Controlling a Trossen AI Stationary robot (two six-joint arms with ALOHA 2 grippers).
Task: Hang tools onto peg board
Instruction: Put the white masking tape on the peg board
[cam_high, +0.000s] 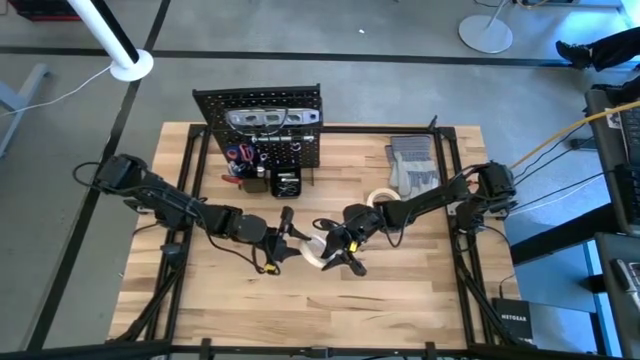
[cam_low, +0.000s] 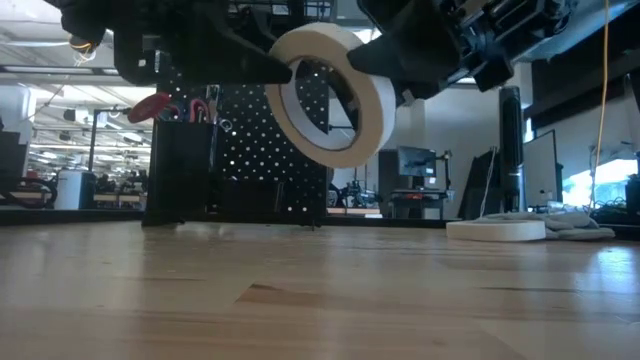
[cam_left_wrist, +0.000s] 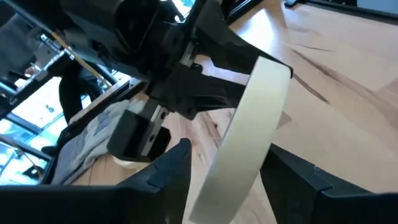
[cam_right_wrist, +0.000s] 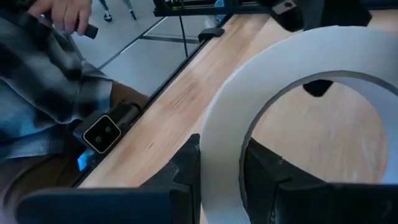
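The right gripper (cam_high: 340, 250) pinches the tape roll (cam_low: 330, 95) at table centre; the left gripper (cam_high: 290, 240), at its nine o'clock, straddles it unclenched, so early release risks dropping it.

white tape roll (cam_low: 330, 95), black peg board (cam_high: 262, 125)

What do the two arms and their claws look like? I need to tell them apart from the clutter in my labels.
Both arms are dark, nearly black, built of jointed segments with black cables looped along them. The left claw and the right claw each end in two flat, matte black, wedge-shaped fingers. A yellow detail shows near the left wrist. No readable markings show.
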